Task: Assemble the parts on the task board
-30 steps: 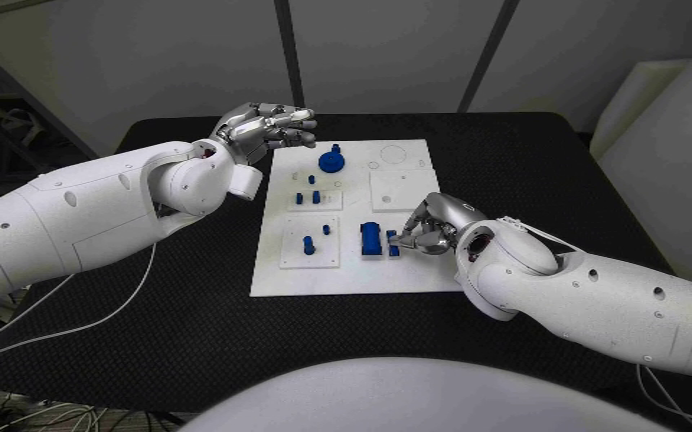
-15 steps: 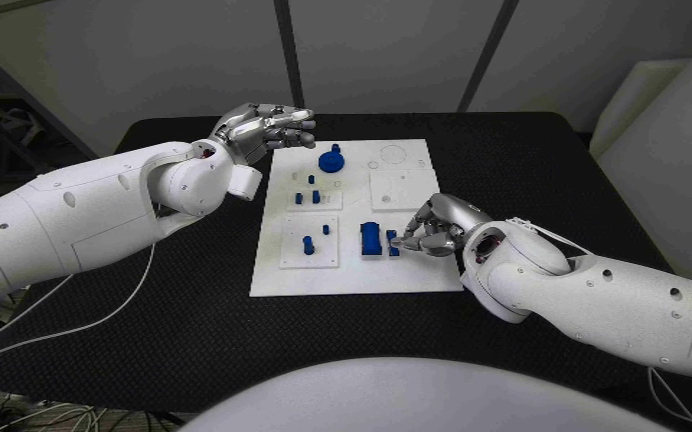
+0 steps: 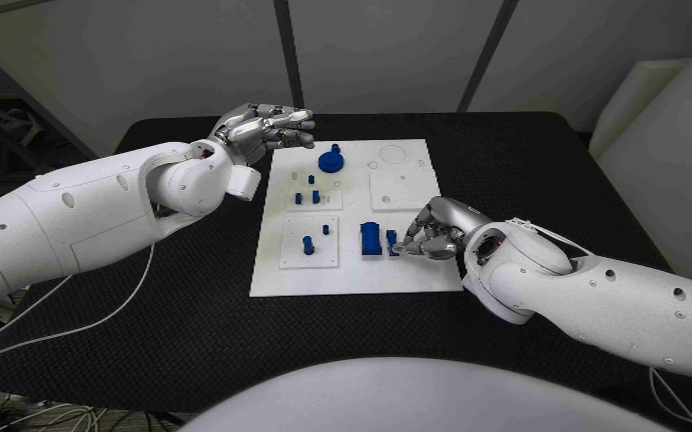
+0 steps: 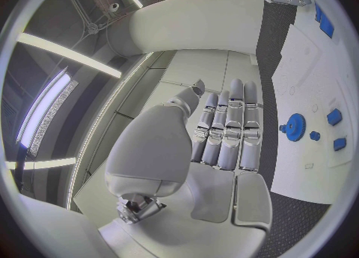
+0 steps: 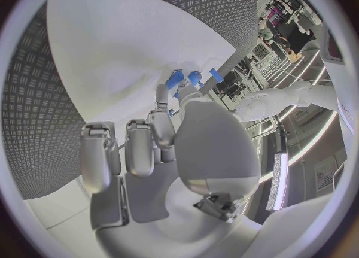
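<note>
The white task board (image 3: 346, 270) lies mid-table. On it stand a blue gear (image 3: 332, 162), several small blue pegs (image 3: 307, 195) and a larger blue block (image 3: 371, 239). My right hand (image 3: 431, 228) rests low at the board's right side, and its thumb and a finger pinch a small blue part (image 3: 392, 244) just right of the block. The right wrist view shows that fingertip among the blue parts (image 5: 175, 80). My left hand (image 3: 268, 129) hovers beyond the board's far left corner and holds nothing. Its fingers (image 4: 228, 127) lie straight, with the gear (image 4: 295, 127) beyond them.
The black table (image 3: 173, 282) spreads round the board on every side. A white cable (image 3: 87, 317) trails over the table's near left part. A raised white square (image 3: 397, 190) sits on the board just behind my right hand.
My right hand has crept slightly toward the near edge of the board with its fingertips at the small blue part. The left hand has not moved.
</note>
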`<state>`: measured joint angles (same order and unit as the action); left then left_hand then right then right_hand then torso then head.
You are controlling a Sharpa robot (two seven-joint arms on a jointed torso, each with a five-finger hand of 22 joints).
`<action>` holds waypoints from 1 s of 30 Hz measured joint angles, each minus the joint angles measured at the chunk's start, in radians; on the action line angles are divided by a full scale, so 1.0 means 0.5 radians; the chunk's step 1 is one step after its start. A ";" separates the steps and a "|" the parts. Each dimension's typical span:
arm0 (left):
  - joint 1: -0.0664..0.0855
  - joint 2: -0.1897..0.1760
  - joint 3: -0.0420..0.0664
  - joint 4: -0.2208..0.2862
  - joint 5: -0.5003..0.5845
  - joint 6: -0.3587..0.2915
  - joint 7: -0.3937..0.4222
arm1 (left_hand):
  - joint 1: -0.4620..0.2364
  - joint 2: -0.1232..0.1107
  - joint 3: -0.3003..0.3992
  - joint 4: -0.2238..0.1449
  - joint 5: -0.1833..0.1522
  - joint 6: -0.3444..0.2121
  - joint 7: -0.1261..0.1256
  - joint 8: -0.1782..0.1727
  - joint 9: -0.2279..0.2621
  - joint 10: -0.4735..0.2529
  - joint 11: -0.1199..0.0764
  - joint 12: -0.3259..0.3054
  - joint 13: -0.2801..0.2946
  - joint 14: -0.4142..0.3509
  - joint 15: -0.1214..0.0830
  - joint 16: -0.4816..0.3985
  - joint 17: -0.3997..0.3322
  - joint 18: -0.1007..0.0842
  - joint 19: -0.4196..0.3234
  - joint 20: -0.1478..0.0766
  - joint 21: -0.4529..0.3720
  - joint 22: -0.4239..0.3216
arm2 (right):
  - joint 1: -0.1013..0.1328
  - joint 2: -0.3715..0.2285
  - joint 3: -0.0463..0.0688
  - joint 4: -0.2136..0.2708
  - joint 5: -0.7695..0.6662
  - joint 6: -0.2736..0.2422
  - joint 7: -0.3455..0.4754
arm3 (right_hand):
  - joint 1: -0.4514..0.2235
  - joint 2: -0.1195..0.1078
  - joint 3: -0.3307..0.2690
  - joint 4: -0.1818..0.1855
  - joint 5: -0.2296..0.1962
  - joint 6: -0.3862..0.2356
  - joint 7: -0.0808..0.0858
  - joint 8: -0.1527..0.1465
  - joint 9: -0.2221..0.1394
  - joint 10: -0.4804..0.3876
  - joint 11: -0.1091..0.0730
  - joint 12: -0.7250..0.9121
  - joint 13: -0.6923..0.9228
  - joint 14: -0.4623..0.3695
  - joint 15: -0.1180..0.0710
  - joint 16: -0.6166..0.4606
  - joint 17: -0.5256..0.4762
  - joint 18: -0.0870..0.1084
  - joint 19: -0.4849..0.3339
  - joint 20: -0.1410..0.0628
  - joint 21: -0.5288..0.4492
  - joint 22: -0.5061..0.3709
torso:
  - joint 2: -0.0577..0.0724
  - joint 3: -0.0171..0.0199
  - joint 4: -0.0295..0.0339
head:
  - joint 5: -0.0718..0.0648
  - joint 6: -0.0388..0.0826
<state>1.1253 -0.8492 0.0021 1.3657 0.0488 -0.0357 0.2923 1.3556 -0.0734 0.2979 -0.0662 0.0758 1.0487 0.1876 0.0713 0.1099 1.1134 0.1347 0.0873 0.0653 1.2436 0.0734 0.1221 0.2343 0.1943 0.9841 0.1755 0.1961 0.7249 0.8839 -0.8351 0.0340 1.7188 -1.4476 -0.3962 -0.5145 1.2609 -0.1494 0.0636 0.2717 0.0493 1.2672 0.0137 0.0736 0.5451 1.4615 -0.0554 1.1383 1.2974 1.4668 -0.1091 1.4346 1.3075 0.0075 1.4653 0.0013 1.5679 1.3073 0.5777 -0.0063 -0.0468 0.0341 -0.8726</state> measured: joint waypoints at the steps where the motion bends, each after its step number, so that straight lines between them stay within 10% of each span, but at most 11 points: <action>1: 0.000 -0.001 0.000 0.000 0.000 0.000 0.000 | 0.000 0.000 0.000 0.000 0.000 0.000 0.000 0.000 0.000 0.000 0.000 0.000 0.000 0.000 0.000 0.000 0.000 0.000 0.000 0.000 0.000 0.000 | 0.000 0.001 0.000 -0.003 0.000 0.004 -0.001 | 0.007 0.007 0.002 -0.002 0.000 0.000 0.000 0.000 0.000 0.000 0.000 0.000 0.000 0.000 0.000 0.000 0.000 0.000 0.000 0.000 0.000 0.000 | 0.000 0.0000 0.000 | 0.000 0.000; 30: -0.001 -0.001 0.000 0.000 0.000 0.001 -0.004 | 0.000 0.000 0.000 0.000 0.000 0.000 0.000 0.000 0.000 0.000 0.000 0.000 0.000 0.000 0.000 0.000 0.000 0.000 0.000 0.000 0.000 0.000 | 0.000 -0.011 0.000 0.018 -0.043 0.042 0.002 | 0.052 0.026 -0.022 0.000 0.000 -0.003 0.003 -0.004 0.013 0.000 0.000 -0.023 -0.006 0.000 0.000 -0.011 0.000 0.000 0.000 0.000 0.000 0.000 | -0.001 0.0010 -0.002 | 0.002 0.000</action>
<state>1.1249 -0.8500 0.0020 1.3656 0.0488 -0.0354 0.2905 1.3556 -0.0734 0.2979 -0.0662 0.0758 1.0487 0.1875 0.0713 0.1100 1.1134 0.1347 0.0873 0.0653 1.2436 0.0734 0.1222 0.2341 0.1943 0.9841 0.1755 0.1961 0.7252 0.8839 -0.8407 0.0340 1.7277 -1.4693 -0.3751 -0.5133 1.2870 -0.1361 0.0528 0.2715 0.0493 1.2658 0.0151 0.0714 0.5516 1.4614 -0.0554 1.1267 1.2946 1.4668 -0.1091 1.4291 1.3074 0.0075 1.4654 0.0014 1.5679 1.3073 0.5771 -0.0058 -0.0476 0.0353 -0.8726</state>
